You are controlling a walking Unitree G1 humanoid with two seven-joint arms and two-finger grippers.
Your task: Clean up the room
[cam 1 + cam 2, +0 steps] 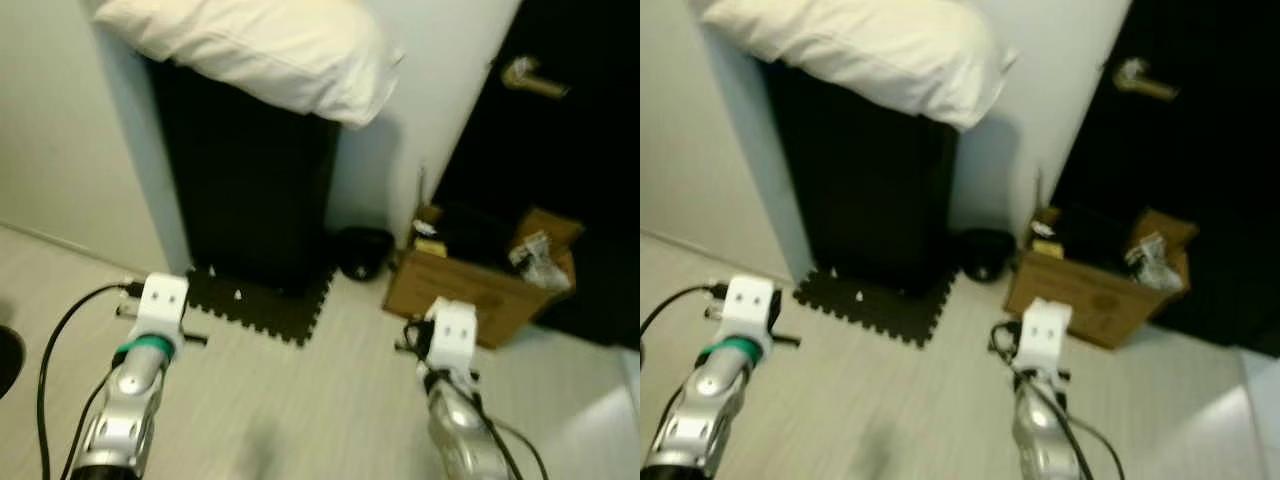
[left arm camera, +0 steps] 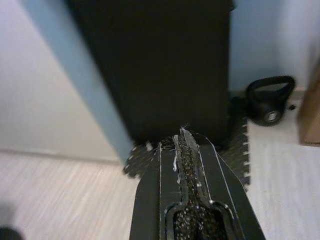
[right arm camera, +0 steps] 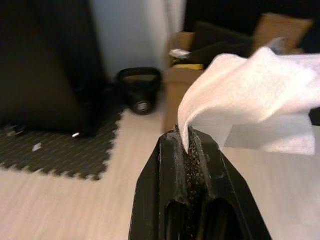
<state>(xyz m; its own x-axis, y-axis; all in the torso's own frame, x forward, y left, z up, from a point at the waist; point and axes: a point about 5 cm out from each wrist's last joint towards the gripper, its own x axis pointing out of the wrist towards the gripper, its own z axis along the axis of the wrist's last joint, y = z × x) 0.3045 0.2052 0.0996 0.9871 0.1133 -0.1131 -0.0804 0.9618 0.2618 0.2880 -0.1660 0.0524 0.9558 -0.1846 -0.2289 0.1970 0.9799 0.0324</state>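
Note:
My right gripper [image 3: 186, 137] is shut on the corner of a thin white foam sheet [image 3: 250, 95], which billows up and outward from the fingertips. It hangs above the pale wood floor [image 1: 300, 400], a short way before an open cardboard box [image 1: 480, 285] holding crumpled packaging and dark items. My left gripper [image 2: 180, 135] is shut with nothing in it, pointing at the foot of a tall black cabinet [image 1: 250, 180]. Both silver forearms reach forward in the eye views, the left arm [image 1: 140, 370] and the right arm [image 1: 455, 400].
A white pillow [image 1: 260, 45] lies on top of the cabinet. A black foam puzzle mat [image 1: 260, 305] with small white scraps sits at its base. A black kettlebell [image 1: 362, 252] stands between cabinet and box. A dark door with a handle [image 1: 530, 78] is at the right.

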